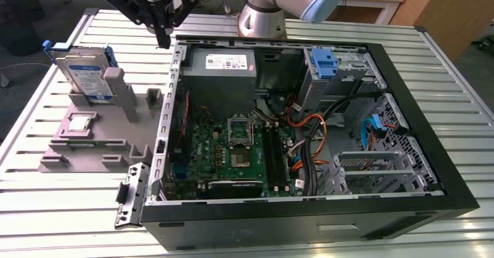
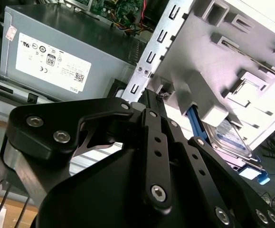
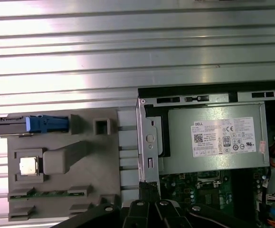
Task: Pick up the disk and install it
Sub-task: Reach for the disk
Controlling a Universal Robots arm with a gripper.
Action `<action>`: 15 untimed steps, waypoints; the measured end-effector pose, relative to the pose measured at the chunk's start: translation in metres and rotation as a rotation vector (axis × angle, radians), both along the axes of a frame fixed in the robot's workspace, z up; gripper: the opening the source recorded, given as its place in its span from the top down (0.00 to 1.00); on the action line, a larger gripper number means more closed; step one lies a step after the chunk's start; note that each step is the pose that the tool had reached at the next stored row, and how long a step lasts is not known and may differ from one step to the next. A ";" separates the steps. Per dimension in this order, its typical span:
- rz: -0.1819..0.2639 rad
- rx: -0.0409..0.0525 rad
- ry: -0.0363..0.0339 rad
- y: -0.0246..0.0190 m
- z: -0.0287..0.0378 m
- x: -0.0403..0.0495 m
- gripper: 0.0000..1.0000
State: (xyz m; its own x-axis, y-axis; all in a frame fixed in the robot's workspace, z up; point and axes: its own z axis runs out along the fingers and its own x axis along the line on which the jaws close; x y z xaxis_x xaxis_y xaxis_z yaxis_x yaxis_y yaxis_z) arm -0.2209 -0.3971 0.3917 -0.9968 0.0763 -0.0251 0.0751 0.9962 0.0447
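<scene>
The disk (image 1: 83, 73) stands on edge in a grey holder (image 1: 96, 136) at the exterior view's left, beside the open computer case (image 1: 309, 125). It is silver with a blue-and-white label and a blue bracket. In the first wrist view the disk (image 3: 42, 124) appears edge-on; in the second wrist view the disk (image 2: 232, 140) lies past the fingers. My gripper (image 1: 163, 38) hangs above the case's back left corner, a hand's width from the disk. Both wrist views show the gripper (image 2: 150, 93) (image 3: 146, 188) shut with nothing between its fingers.
A small silver processor chip (image 1: 81, 122) (image 3: 28, 166) rests in the holder. Inside the case are the grey power supply (image 1: 224, 64) (image 3: 218, 137), the motherboard (image 1: 231, 148), cables and a drive bay with a blue latch (image 1: 324, 61). Everything stands on a slatted metal table (image 1: 54, 206).
</scene>
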 end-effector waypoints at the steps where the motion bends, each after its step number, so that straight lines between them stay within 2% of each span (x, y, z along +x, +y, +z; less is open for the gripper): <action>1: 0.000 0.0000 0.0000 0.0000 0.0000 -0.0006 0.89; 15: 0.000 0.0000 0.0000 0.0013 -0.0008 -0.0184 0.89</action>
State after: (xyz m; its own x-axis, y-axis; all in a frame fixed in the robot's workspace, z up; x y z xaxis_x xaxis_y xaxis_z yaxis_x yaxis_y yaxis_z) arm -0.2393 -0.3957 0.3909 -0.9968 0.0764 -0.0251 0.0752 0.9962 0.0447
